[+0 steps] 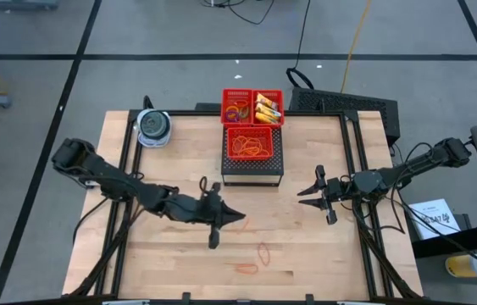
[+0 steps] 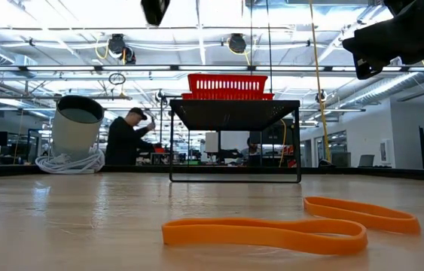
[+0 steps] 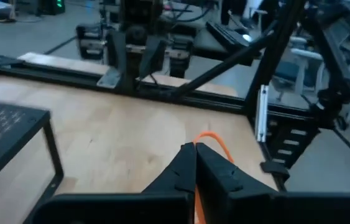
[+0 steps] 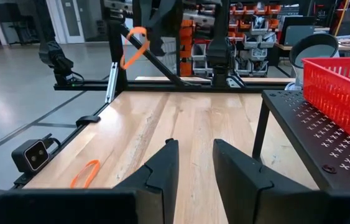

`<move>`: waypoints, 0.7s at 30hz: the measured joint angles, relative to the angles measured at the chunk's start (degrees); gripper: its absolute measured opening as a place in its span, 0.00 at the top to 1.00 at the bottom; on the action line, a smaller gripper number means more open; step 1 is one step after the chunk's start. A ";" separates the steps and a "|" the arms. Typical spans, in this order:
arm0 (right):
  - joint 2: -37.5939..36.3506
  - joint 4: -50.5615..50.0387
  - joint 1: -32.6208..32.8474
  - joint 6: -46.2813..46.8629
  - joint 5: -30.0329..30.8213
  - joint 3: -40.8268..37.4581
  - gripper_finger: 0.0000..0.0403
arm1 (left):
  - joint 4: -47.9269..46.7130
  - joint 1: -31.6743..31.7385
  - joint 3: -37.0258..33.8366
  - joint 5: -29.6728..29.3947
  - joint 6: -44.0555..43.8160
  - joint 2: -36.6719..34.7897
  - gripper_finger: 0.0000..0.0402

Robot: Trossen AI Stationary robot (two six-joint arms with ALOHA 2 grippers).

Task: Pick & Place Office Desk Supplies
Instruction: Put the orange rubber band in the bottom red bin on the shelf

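My left gripper (image 1: 238, 218) hovers over the middle of the table, shut on a thin orange rubber band (image 3: 211, 140). The right wrist view also shows that band (image 4: 133, 47), hanging in the air. My right gripper (image 1: 313, 193) is open, right of the black stand and above bare wood, touching nothing. Two more orange rubber bands (image 1: 263, 252) (image 1: 247, 268) lie flat near the table's near edge, and they fill the foreground of the low view (image 2: 264, 233) (image 2: 362, 214). Rings, yellow packets and bands sit in the red baskets (image 1: 253, 108). My left gripper pinches the rubber band between its two shut fingers (image 3: 181, 163). A loop of the band (image 3: 215, 144) sticks out past the fingertips. The band is lifted clear of the table and hangs slack below the fingers (image 4: 131, 53).
A black perforated stand (image 1: 252, 169) at the far middle carries the red mesh baskets (image 1: 248, 142). A round white container (image 1: 153, 127) stands at the far left corner. Black frame rails run along the table's edges. A person (image 2: 125, 139) stands in the room beyond.
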 joint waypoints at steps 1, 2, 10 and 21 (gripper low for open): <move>-0.02 0.00 0.00 0.00 0.00 0.00 0.78 | 2.26 0.01 -2.04 -0.52 -0.41 -0.30 0.98; -0.02 0.00 0.00 0.00 0.00 0.00 0.78 | 4.91 0.05 -4.29 -1.08 -0.97 -0.35 0.98; -0.02 0.00 0.00 0.00 0.06 0.00 0.78 | 32.43 1.17 -19.71 -5.88 -3.31 -0.27 0.99; -0.02 0.00 0.00 0.20 1.25 0.00 0.78 | 45.22 8.21 -20.06 -7.83 9.57 -0.31 0.99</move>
